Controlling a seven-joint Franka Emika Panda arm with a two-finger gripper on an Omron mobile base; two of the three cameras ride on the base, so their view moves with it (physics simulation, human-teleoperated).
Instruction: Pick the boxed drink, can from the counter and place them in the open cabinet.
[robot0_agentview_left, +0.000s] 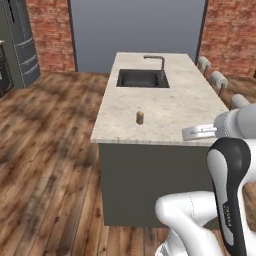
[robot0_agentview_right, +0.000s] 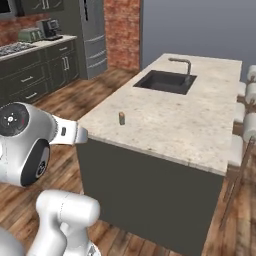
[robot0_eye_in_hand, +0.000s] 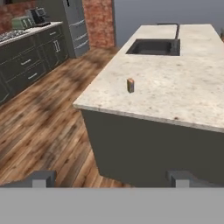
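One boxed drink (robot0_eye_in_hand: 130, 85) upright, well beyond open pincer (robot0_eye_in_hand: 111, 178)

Speckled matt stone counter (robot0_agentview_left: 175, 107), dark sink (robot0_agentview_left: 142, 78), wood-plank floor (robot0_agentview_left: 45, 150).

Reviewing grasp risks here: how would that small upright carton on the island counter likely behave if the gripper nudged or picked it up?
The boxed drink stands upright on a narrow base, so a sideways nudge would probably tip it. Its flat sides should suit a two-finger pinch, though a carton may dent under a hard squeeze. It looks small and likely light. It stands well in from the counter edge, so a topple probably stays on top.
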